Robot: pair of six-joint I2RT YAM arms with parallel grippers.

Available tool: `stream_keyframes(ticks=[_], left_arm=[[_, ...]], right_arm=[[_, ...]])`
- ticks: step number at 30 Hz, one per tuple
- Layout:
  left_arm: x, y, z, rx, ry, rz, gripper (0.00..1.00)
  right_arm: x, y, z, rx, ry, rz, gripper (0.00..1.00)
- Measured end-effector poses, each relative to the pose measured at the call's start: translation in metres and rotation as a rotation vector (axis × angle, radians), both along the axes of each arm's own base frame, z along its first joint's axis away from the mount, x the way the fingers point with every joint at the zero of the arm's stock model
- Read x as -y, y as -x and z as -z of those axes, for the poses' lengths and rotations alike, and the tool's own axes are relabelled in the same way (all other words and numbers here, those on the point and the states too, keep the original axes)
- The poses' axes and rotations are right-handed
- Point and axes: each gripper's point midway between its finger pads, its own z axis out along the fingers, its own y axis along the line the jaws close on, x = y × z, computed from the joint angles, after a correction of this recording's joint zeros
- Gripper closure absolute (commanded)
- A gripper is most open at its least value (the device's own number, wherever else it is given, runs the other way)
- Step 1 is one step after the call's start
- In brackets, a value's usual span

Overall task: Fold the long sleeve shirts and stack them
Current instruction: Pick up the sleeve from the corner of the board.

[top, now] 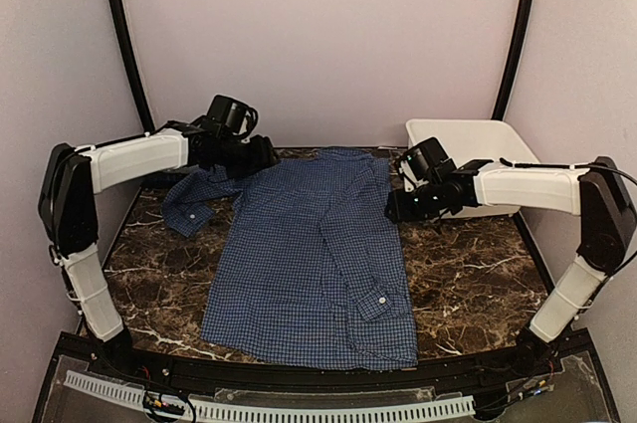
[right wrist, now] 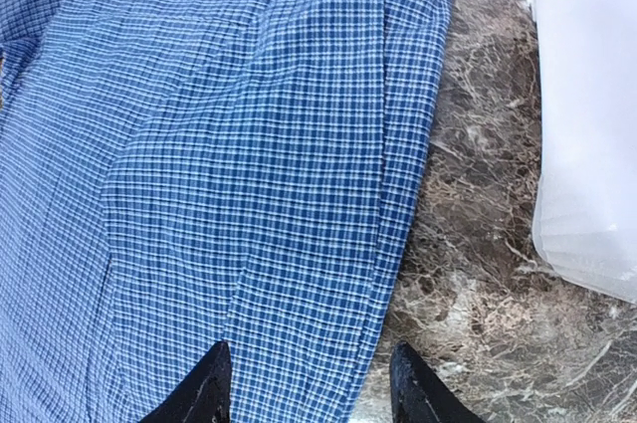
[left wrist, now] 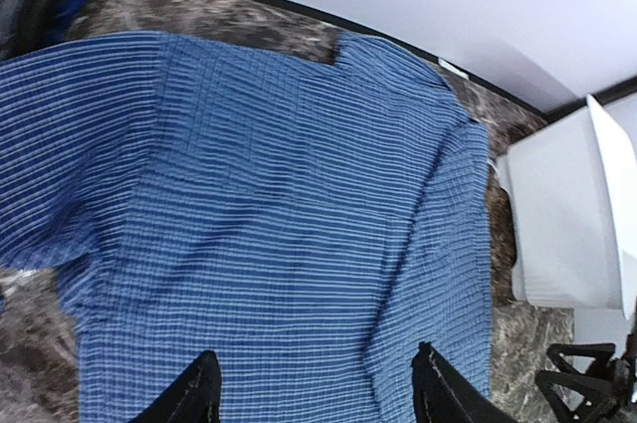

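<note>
top external view shows one blue check shirt lying flat in the middle of the dark marble table. its collar end points to the far wall and its bottom hem is near the arms' bases. one sleeve is folded over the body, with its cuff and a white button down near the hem on the right. the other sleeve sticks out to the left and lies bunched on the table.

the left gripper is held well above the far left shoulder of the shirt. the left wrist view shows its two black fingers wide apart over the cloth, with nothing pinched between them. the right gripper is at the far right edge of the shirt. the right wrist view shows its fingers apart too, one over the shirt and one over the table just past the shirt's edge. they hold nothing.

a white tub sits at the far right corner of the table, near the shirt but not touching it. the right arm reaches across its front. the part of its inside that shows is plain white, and the arm hides the rest.
</note>
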Motion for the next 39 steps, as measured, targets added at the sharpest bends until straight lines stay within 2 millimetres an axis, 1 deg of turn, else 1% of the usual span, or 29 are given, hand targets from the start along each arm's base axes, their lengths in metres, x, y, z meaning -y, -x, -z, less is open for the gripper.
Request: stream_keyframes(ticks=[4,7,8,9,10,12,15,17,20,23,27,31,33,34,35,36,37,38,39], left_arm=[[-0.068,0.023,0.02,-0.044,-0.057,-0.161,0.36],[-0.118,0.043,0.043,-0.093,-0.125,-0.302,0.37],[-0.129,0.049,0.049,-0.107,-0.142,-0.337,0.37],[-0.145,0.055,0.056,-0.122,-0.16,-0.386,0.38],[-0.154,0.06,0.062,-0.135,-0.17,-0.413,0.38],[-0.178,0.072,0.077,-0.167,-0.191,-0.484,0.39],[-0.211,0.083,0.096,-0.214,-0.217,-0.574,0.41],[-0.231,0.085,0.108,-0.243,-0.237,-0.632,0.42],[-0.244,0.081,0.117,-0.258,-0.249,-0.672,0.44],[-0.249,0.076,0.131,-0.286,-0.268,-0.688,0.47],[-0.249,0.069,0.147,-0.318,-0.284,-0.689,0.49],[-0.248,0.062,0.16,-0.341,-0.294,-0.684,0.57],[-0.247,0.059,0.162,-0.337,-0.294,-0.683,0.63],[-0.247,0.057,0.162,-0.335,-0.293,-0.682,0.7],[-0.247,0.056,0.162,-0.334,-0.292,-0.682,0.74],[-0.247,0.055,0.162,-0.332,-0.293,-0.684,0.84],[-0.247,0.054,0.163,-0.331,-0.295,-0.683,0.88],[-0.248,0.054,0.163,-0.329,-0.296,-0.686,0.96],[-0.248,0.054,0.163,-0.33,-0.297,-0.688,0.99]], right_arm=[[-0.009,0.001,-0.013,0.025,-0.047,-0.027,0.49],[-0.016,0.0,-0.023,0.052,-0.084,-0.043,0.5],[-0.017,-0.001,-0.027,0.063,-0.094,-0.047,0.5],[-0.019,-0.001,-0.031,0.073,-0.105,-0.05,0.5],[-0.02,0.0,-0.034,0.079,-0.113,-0.054,0.5],[-0.023,0.0,-0.041,0.099,-0.134,-0.062,0.51],[-0.024,0.0,-0.048,0.12,-0.152,-0.067,0.53],[-0.024,0.0,-0.051,0.13,-0.161,-0.068,0.54],[-0.024,0.001,-0.052,0.138,-0.166,-0.069,0.56],[-0.022,0.003,-0.052,0.138,-0.167,-0.064,0.57],[-0.02,0.005,-0.055,0.145,-0.17,-0.061,0.57],[-0.019,0.006,-0.057,0.151,-0.176,-0.058,0.58],[-0.018,0.006,-0.057,0.152,-0.177,-0.057,0.58],[-0.018,0.006,-0.057,0.151,-0.176,-0.056,0.58],[-0.018,0.007,-0.057,0.15,-0.177,-0.055,0.58],[-0.017,0.007,-0.056,0.148,-0.176,-0.054,0.58],[-0.017,0.008,-0.055,0.145,-0.177,-0.05,0.58],[-0.016,0.008,-0.054,0.143,-0.177,-0.047,0.58],[-0.016,0.009,-0.054,0.142,-0.177,-0.046,0.58]])
